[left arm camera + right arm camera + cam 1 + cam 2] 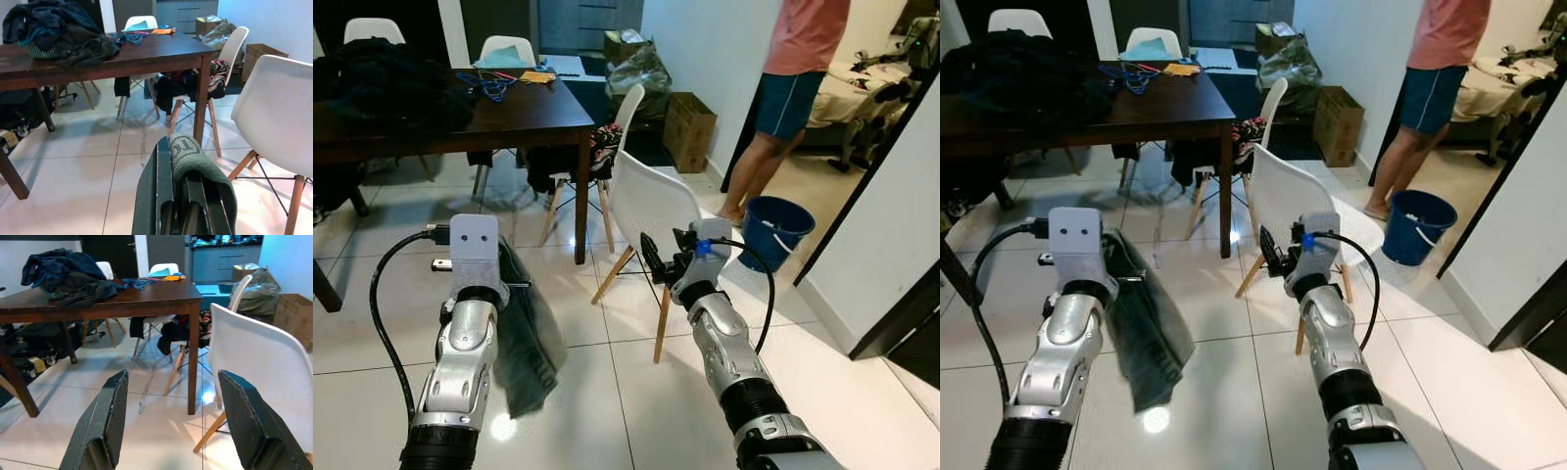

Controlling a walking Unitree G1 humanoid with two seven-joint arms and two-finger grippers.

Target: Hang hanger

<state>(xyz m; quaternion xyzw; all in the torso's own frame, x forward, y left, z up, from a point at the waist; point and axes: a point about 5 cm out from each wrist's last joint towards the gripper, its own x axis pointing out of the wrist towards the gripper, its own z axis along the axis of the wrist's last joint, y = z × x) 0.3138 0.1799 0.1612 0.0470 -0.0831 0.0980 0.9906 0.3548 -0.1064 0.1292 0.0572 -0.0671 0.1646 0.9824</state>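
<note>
**Operator:** Garment (524,328) first: I've got a dark grey-green piece of cloth hanging from my left gripper (183,215), draped down beside the left forearm above the white floor tiles (607,392). In my left wrist view the fingers (164,186) are closed together with a fold of that cloth lying over them.

**Observer:** And the hanger itself?

**Operator:** I can make out a thin bar (517,284) sticking out sideways at the top of the cloth, just beside the gripper mount. It may be part of the hanger; I can't say for sure. Some blue hangers (487,86) lie on the far end of the dark wooden table (524,117), well apart from both arms.

**Observer:** Right arm?

**Operator:** My right gripper (171,416) is held out in front of me with its two black fingers (105,421) spread wide and nothing between them. It sits near the back of the white chair (651,201) with wooden legs.

**Observer:** Anything else around you?

**Operator:** A heap of dark clothes (386,78) is piled on the near-left part of the table. A second white chair (628,108) at the table's corner has clothing on its seat. A person (793,88) in a pink top and blue shorts stands in the doorway, with a blue bucket (773,230) on the floor near their feet. A cardboard box (688,129) rests against the wall.
</note>
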